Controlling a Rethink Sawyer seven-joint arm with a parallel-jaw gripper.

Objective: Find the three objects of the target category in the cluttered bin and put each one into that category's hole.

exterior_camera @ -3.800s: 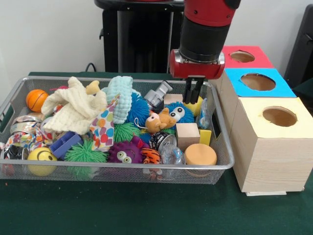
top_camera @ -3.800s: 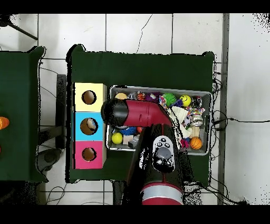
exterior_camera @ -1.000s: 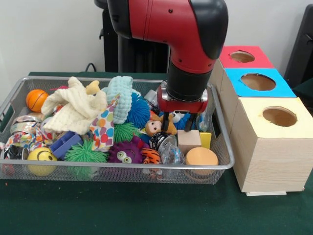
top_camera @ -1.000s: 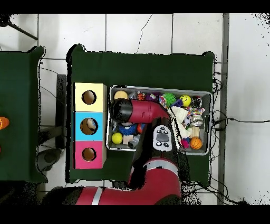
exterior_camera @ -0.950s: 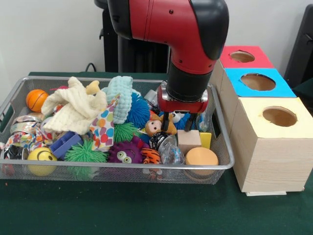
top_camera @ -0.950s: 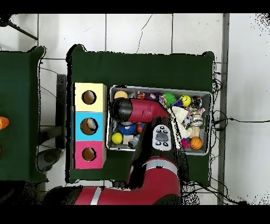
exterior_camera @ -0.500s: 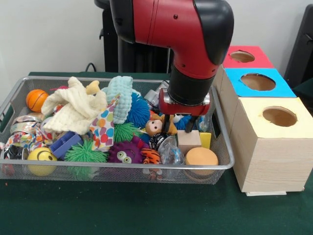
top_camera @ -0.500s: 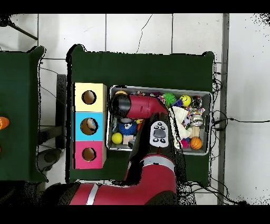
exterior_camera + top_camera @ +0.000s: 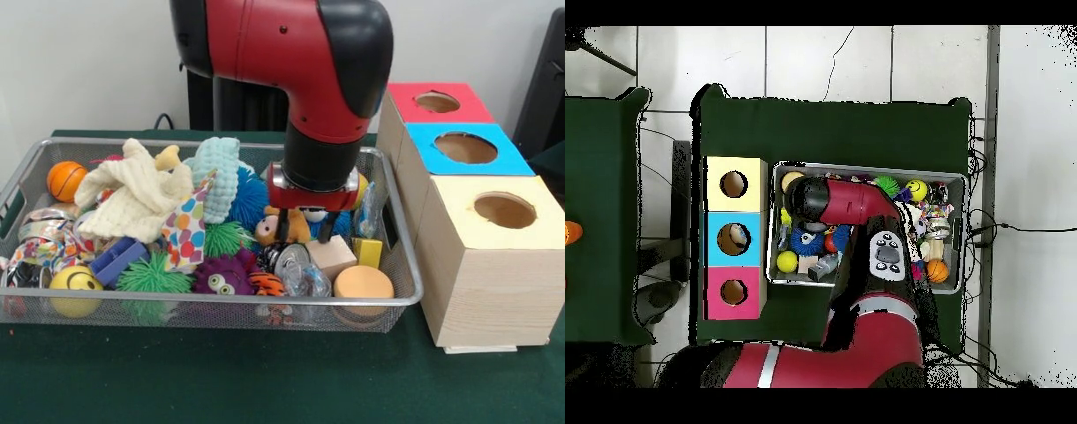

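My tool (image 9: 306,231) was down in the wire bin (image 9: 212,301) at this point, in the right half of the pile, right over the little orange plush animal (image 9: 281,228). From the front I could see the tool was wide open and had nothing in it, though the arm (image 9: 850,205) covered the whole spot from overhead. My guess was that I was going for the plush, since it sat directly under the wrist.

Around it, packed tight:
- a wooden cube (image 9: 332,257) tilted just in front, touching a shiny crumpled wrapper (image 9: 300,265)
- a small yellow block (image 9: 367,251) and a round tan puck (image 9: 362,284) by the right wall
- a blue spiky ball (image 9: 252,198), a purple googly-eyed spiky ball (image 9: 220,276) and a green one (image 9: 152,276) to the left
- a cream knit cloth (image 9: 134,192) draped over the left side

Everything leaned on everything, but the cube sat crooked because my gripper had knocked it.

The three boxes stood in a row beside the bin on the green counter (image 9: 265,380): red box (image 9: 436,104), blue box (image 9: 465,148), plain cream box (image 9: 503,212), one hole each. No labels or readable writing anywhere, so I couldn't say which hole was the target. In the overhead view something seemed to sit inside the blue box's hole, unclear what.
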